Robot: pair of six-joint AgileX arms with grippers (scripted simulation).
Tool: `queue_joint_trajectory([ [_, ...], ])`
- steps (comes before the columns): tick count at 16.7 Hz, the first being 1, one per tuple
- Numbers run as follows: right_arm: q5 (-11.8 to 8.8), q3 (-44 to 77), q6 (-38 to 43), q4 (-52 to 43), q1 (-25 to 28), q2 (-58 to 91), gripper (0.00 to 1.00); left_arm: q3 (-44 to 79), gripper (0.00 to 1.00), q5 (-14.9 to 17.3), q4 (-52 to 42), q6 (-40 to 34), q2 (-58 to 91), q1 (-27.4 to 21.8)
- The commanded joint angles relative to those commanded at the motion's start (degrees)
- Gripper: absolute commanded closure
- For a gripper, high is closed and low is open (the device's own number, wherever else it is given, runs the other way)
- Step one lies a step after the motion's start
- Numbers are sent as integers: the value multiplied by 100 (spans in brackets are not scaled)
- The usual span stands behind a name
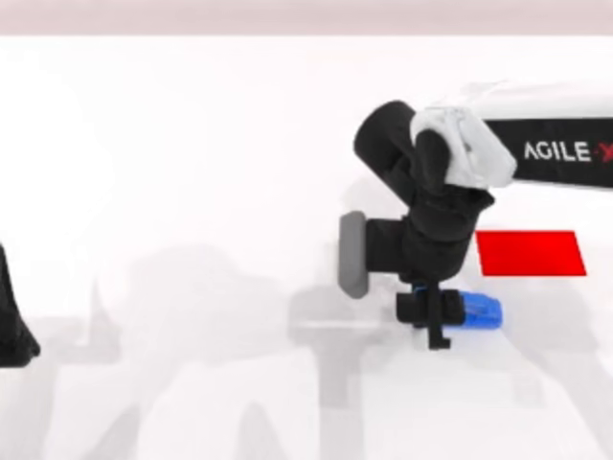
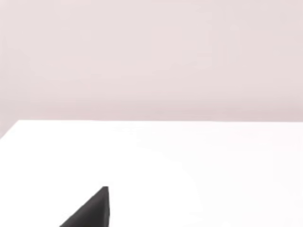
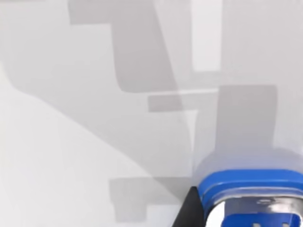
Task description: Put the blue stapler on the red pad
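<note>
Top view, left edge: left arm [image 1: 14, 326] parked at the table's left side, only a dark sliver of it in frame. Left gripper not visible from above; the left wrist view shows one dark finger tip [image 2: 92, 210] over bare white table [image 2: 189, 161], so finger spacing cannot be told.

Centre-right: right arm [image 1: 426, 206] reaches in from the right edge and bends down over the table. Right gripper [image 1: 433, 311] sits at the left end of the blue stapler [image 1: 474, 311], its dark fingers straddling the body front and back. Fingers appear narrow, closed against the stapler's sides.

Blue stapler: long axis runs left-right across the table, roughly parallel to the near edge. Its left end is hidden under the gripper; its free rounded end points toward the table's right. Whether it rests on the table or is lifted cannot be told. Right wrist view shows its blue rounded end [image 3: 251, 194] with a silvery metal strip, one dark finger [image 3: 191, 210] beside it.

Right: red pad [image 1: 530, 253] lies flat, just behind and to the right of the stapler, apart from it. Stapler not on the pad.
</note>
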Motion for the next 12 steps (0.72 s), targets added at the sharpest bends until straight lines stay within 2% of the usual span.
queue_joint_trajectory([
  [6, 0, 89, -9, -97, 0, -26, 100, 0, 0, 0, 0, 0, 0, 0],
  [12, -6, 1054, -18, -1519, 18, -398, 100, 0, 0, 0, 0, 0, 0, 0],
])
